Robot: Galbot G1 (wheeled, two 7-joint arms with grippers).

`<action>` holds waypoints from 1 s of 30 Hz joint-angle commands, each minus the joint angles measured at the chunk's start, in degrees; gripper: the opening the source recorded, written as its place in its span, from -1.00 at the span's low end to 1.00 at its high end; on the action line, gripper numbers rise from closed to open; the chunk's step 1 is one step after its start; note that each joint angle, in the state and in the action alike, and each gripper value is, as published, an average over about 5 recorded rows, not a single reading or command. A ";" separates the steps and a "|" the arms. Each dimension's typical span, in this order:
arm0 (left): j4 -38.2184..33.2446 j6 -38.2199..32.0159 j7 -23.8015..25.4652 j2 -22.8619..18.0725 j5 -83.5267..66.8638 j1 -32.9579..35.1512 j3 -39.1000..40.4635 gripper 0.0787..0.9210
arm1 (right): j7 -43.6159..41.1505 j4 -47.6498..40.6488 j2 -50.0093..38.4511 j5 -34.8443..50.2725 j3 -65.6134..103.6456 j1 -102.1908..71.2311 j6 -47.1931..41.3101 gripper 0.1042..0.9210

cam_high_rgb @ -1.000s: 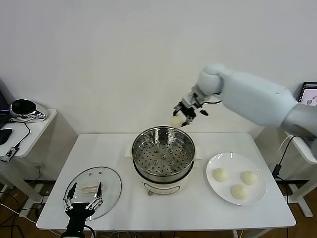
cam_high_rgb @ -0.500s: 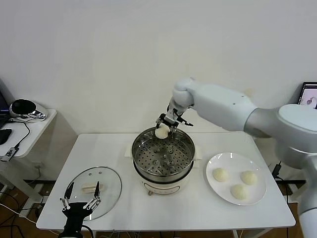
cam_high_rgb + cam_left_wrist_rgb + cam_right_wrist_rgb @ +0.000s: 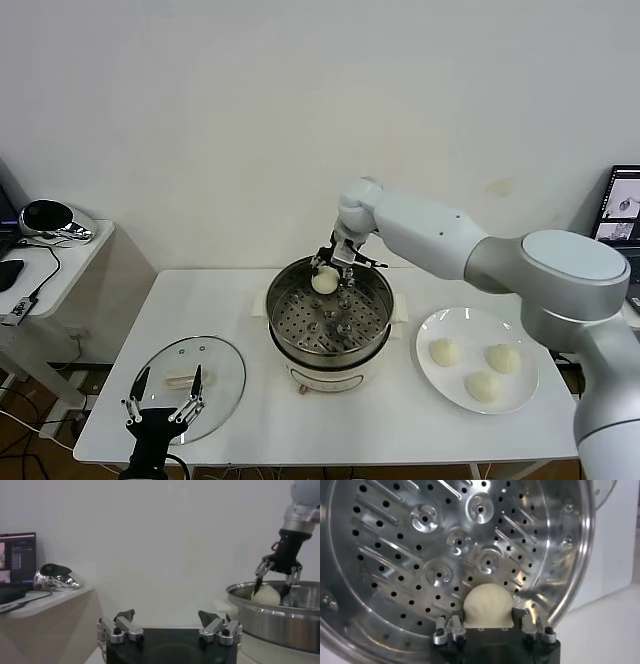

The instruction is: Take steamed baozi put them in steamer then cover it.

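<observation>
One baozi [image 3: 325,282] sat between your right gripper [image 3: 333,268] fingers, jaws parted beside it, over the steamer [image 3: 329,318] tray's far side; round, no long axis | three baozi [image 3: 482,366] lay on the plate [image 3: 437,378], well off that gripper | your left gripper [image 3: 165,394] hung spread open well above the cover [image 3: 225,372], handle [image 3: 178,379] lying crosswise below its fingers.

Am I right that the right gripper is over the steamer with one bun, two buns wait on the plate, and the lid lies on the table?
Not quite: the plate holds three buns, not two, as the head view shows. The right gripper is over the steamer with one bun; the lid lies on the table.
</observation>
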 commanded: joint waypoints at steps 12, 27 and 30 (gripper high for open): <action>-0.94 0.22 0.05 0.54 -0.11 -0.03 -0.14 0.77 | -6.17 24.54 -15.55 30.84 -9.28 18.59 -34.82 0.76; -1.21 1.61 0.18 1.87 0.00 -2.53 1.46 0.77 | -6.94 53.06 -49.87 38.86 -18.92 28.16 -61.22 0.76; -1.25 1.74 0.19 2.00 -0.01 -2.74 1.44 0.77 | -7.34 53.05 -53.14 34.63 -19.16 25.11 -59.68 0.76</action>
